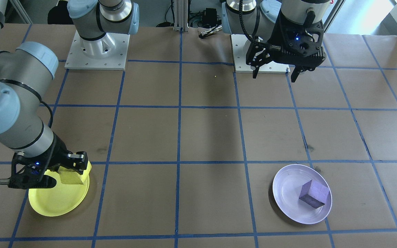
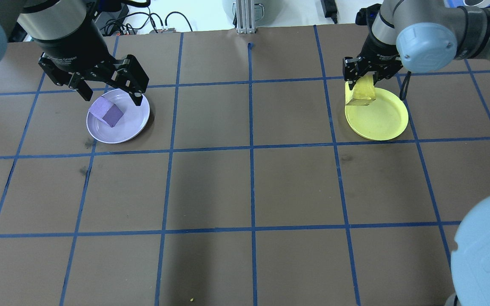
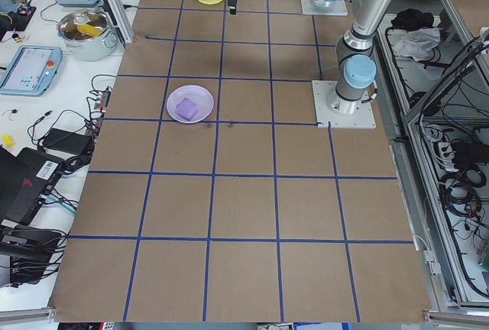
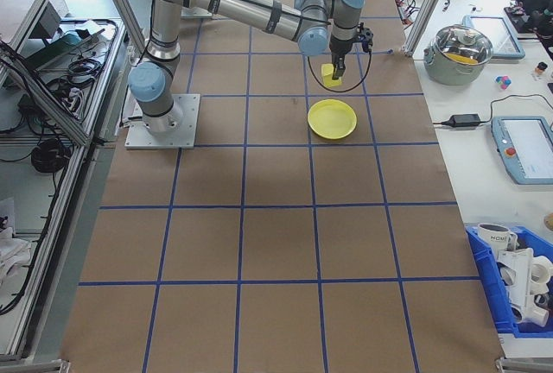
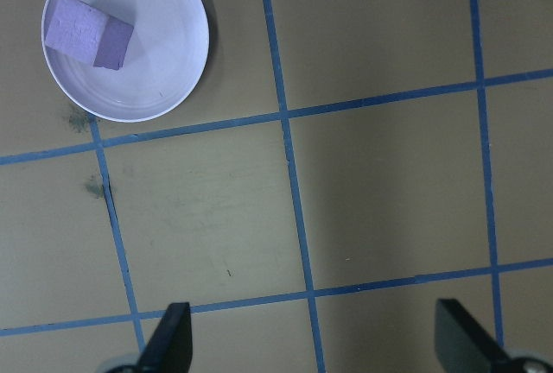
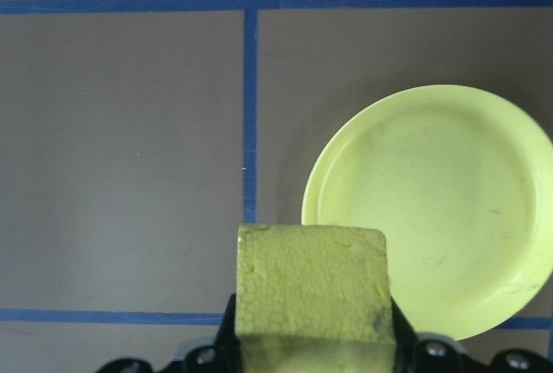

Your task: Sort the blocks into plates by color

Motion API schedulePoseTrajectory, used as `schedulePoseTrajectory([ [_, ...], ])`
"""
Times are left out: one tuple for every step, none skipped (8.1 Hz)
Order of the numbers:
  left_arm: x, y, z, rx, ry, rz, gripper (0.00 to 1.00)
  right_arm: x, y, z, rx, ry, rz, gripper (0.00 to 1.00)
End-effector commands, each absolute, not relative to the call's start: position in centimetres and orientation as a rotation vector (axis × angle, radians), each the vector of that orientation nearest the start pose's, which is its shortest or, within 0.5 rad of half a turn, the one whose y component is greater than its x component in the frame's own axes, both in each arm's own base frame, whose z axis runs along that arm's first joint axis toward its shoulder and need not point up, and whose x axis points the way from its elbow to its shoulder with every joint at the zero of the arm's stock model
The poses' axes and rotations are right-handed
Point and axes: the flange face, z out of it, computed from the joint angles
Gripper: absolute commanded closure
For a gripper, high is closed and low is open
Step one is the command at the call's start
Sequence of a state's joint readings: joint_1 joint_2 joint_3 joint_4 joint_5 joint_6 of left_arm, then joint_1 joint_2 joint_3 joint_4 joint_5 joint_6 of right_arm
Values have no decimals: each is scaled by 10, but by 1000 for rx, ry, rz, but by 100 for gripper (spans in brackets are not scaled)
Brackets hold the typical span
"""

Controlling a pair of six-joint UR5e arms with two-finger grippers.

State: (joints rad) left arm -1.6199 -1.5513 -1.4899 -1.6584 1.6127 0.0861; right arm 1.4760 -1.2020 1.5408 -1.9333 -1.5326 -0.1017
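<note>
The right gripper [image 2: 366, 78] is gripping the yellow cube [image 2: 362, 92] between its jaws, carrying it in the air near the rim of the yellow plate [image 2: 381, 123], at about the plate's ten o'clock in the overhead view. In the right wrist view the cube [image 6: 311, 282] is filling the space between the fingers, and the plate [image 6: 432, 209] is lying below at roughly two o'clock from it, with nothing resting on it. From the front-facing camera the cube [image 1: 71, 176] is hanging over the plate's [image 1: 57, 203] upper edge.

The left gripper [image 2: 109, 91] is hovering with its jaws spread wide and nothing between them, raised well above the table. In the overhead view it is overlapping the twelve o'clock side of the lavender plate [image 2: 132, 123]. The purple cube [image 2: 106, 111] is sitting inside that plate, toward the nine o'clock side, turned at an angle. The left wrist camera is showing the plate [image 5: 164, 71] at its eleven o'clock corner, cube [image 5: 88, 30] within, and the two fingertips [image 5: 171, 338] far apart at the bottom edge.

The blue tape grid [image 2: 251, 148] is dividing the brown table [image 2: 211, 191] into squares.
</note>
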Motion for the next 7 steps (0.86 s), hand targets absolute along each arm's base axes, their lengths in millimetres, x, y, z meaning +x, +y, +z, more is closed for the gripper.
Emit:
schedulePoseTrajectory([
  [-153, -476, 528, 206, 3093, -18, 0, 38, -653, 298, -80, 3193, -18, 100],
  [-153, -476, 528, 206, 3093, -18, 0, 35, -658, 274, -94, 3214, 30, 100],
  [-153, -476, 527, 206, 3093, -16, 0, 34, -660, 256, -162, 3208, 82, 100],
  [-153, -479, 525, 202, 3095, -9, 0, 34, -660, 248, -246, 3199, 109, 100],
  [-153, -480, 526, 206, 3094, -34, 0, 34, -660, 248, -249, 3198, 110, 94],
  [-153, -481, 526, 206, 3094, -37, 0, 34, -660, 249, -254, 3195, 109, 48],
  [-153, -481, 526, 206, 3094, -37, 0, 33, -660, 253, -251, 3197, 99, 0],
])
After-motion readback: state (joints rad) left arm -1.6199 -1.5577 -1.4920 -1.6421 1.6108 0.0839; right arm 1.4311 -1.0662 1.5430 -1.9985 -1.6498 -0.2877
